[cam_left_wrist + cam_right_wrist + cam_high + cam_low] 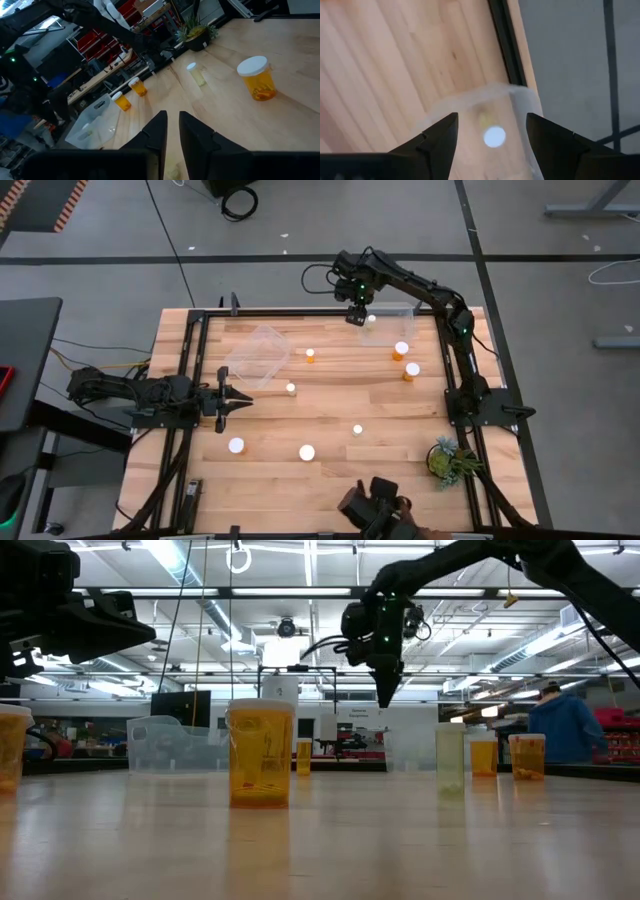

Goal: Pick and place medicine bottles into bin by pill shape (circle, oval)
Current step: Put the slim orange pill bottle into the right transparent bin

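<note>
Medicine bottle (494, 136) lay dropped in the clear bin (392, 315) beneath the right hand (356, 318), open and empty, needing another bottle next.

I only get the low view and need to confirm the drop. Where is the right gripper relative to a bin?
Observer: From above, the right gripper hangs over the edge of a clear bin on the right arm's side.
Operator: Anything in that bin?
Observer: One medicine bottle, with its white cap showing between the open fingers in the right wrist view.
Operator: And the left arm?
Observer: The left gripper sits shut at the table's left side, below a second clear bin.
</note>
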